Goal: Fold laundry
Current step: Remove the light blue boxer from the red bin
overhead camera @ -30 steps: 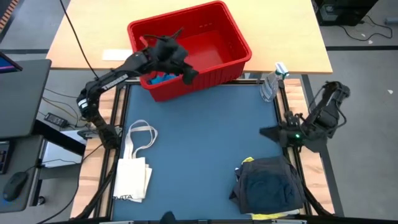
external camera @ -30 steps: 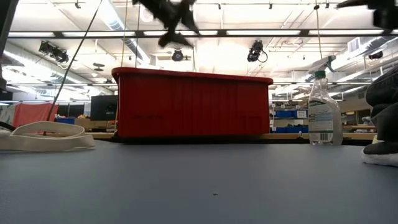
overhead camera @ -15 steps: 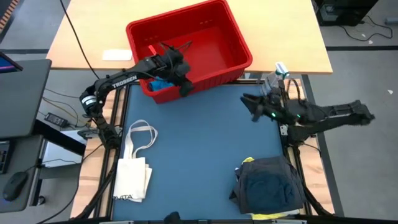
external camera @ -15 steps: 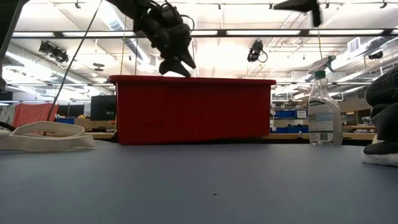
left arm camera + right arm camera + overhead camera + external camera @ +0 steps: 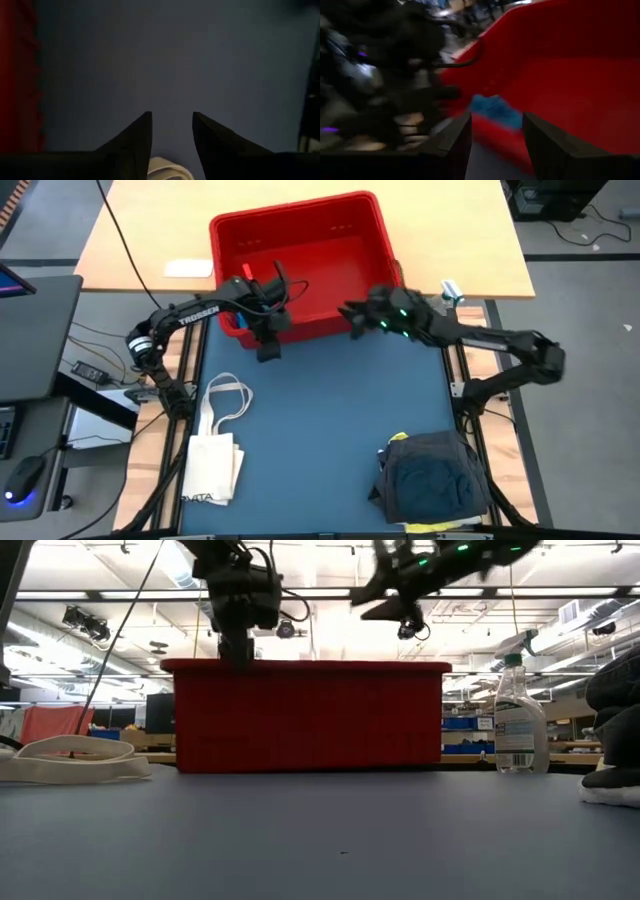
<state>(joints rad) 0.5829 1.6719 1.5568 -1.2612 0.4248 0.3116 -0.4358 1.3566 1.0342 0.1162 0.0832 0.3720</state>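
High view: both arms at the red bin [image 5: 300,265] by the counter's far edge, fetching laundry; left end effector [image 5: 268,348] and right end effector [image 5: 352,313] part-open, empty. Next, grab the blue cloth [image 5: 492,110] inside.

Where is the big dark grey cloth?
The dark grey cloth lies at the table's near right corner, seen from above, far from the red bin.

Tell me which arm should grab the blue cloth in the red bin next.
Probably the right. The right gripper, jaws open, faces into the red bin with the blue cloth just ahead. The left gripper points down at bare table outside the bin's front wall.
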